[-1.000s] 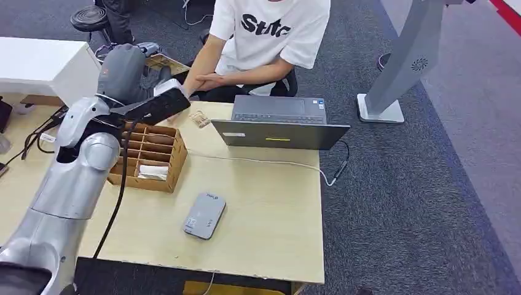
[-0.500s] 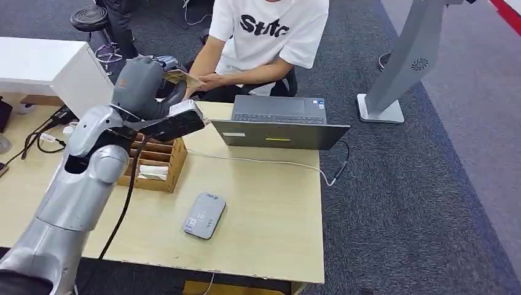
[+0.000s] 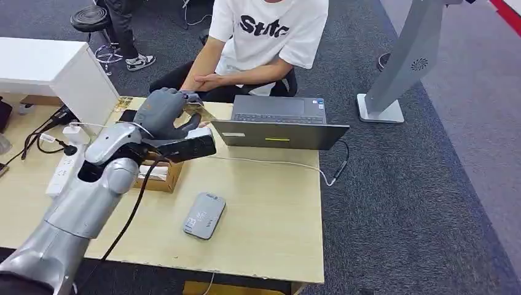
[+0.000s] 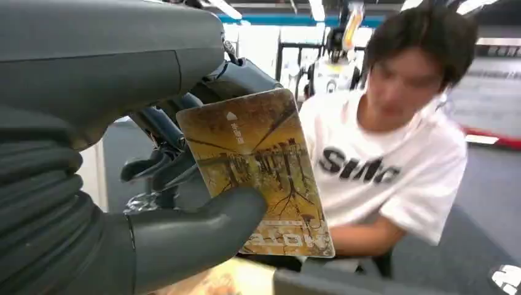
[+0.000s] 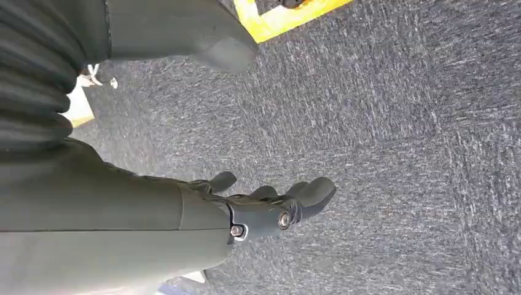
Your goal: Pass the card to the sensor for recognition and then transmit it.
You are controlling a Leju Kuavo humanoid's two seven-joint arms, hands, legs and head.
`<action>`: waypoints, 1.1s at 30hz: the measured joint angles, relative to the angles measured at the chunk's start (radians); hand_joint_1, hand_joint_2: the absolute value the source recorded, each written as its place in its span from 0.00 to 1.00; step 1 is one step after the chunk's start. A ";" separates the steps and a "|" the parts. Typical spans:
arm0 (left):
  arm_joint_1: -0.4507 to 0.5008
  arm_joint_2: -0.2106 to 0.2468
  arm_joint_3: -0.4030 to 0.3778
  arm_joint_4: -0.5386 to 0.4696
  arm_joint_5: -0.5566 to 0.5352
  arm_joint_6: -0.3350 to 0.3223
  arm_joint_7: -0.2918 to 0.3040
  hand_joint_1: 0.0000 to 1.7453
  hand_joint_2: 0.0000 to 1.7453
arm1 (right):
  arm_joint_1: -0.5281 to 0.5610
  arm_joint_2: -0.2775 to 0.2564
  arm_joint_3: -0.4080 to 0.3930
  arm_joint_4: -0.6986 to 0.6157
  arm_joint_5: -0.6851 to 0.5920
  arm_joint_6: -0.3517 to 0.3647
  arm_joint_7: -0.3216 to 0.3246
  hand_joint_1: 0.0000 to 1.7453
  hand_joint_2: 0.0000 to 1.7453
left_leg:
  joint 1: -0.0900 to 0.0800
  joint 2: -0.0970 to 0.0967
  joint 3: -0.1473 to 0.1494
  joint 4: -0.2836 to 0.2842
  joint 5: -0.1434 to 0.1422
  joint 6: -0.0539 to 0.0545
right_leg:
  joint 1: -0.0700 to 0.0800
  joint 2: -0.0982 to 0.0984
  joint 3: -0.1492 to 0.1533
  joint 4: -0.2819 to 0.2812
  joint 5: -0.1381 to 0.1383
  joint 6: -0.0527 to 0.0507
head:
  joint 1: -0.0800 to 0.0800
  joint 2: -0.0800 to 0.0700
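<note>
The left robot hand (image 3: pixel 164 110) holds the card (image 4: pixel 258 169) pinched between its thick thumb and the darker fingers (image 4: pixel 161 165) behind it, raised above the far side of the table (image 3: pixel 270 209), just beside the laptop (image 3: pixel 279 123) and close in front of the seated person (image 3: pixel 264 43). The reader (image 3: pixel 204 215), a flat grey pad, lies on the table nearer the robot, well apart from the card. The right robot hand (image 5: pixel 270 206) hangs over the carpet with nothing in it, its fingers loosely curled and apart. The main risk, as I judge it, is the grip: the thumb presses on one lower corner of the card and most of the card stands free, so a quick swing or a turn of the wrist could let it pivot or slip out, onto the laptop, the box (image 3: pixel 161 175) or the floor. A second risk lies in the order of the task: the card is nearer the person than the reader, and if it goes across without being held to the reader, recognition is skipped. Bringing it down to the reader calls for the arm to come back over the box and the white cable (image 3: pixel 264 161) running across the table; the forearm or its dangling black cable (image 3: pixel 126 221) could catch the box or drag it. The card also has to come flat and close above the pad; held tilted or too high, it may not read. The person's arms rest close to the robot hand, so a wide sweep could strike them.
</note>
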 joint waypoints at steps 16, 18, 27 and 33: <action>0.043 0.021 -0.029 0.145 0.014 0.016 -0.008 1.00 1.00 | 0.000 0.001 -0.001 0.000 0.014 0.001 0.001 0.00 1.00 | 0.000 0.000 0.000 0.000 0.000 0.000 | 0.000 0.000 0.000 0.000 0.000 0.000 | 0.000 0.000; 0.055 0.021 -0.030 0.164 0.015 0.016 -0.018 1.00 1.00 | 0.000 0.002 -0.001 0.000 0.018 0.003 0.001 0.00 1.00 | 0.000 0.000 0.000 0.000 0.000 0.000 | 0.000 0.000 0.000 0.000 0.000 0.000 | 0.000 0.000; 0.099 0.016 -0.053 0.235 0.045 0.013 -0.039 1.00 1.00 | -0.005 0.007 -0.001 0.000 0.034 0.002 0.014 0.00 1.00 | 0.000 0.000 0.000 0.000 0.000 0.000 | 0.000 0.000 0.000 0.000 0.000 0.000 | 0.000 0.000; 0.127 -0.004 -0.079 0.259 0.070 -0.003 -0.098 1.00 1.00 | -0.012 0.011 -0.001 0.000 0.043 0.003 0.018 0.00 1.00 | 0.000 0.000 -0.001 0.000 0.000 0.000 | 0.000 0.000 0.000 0.000 0.000 0.000 | 0.000 0.000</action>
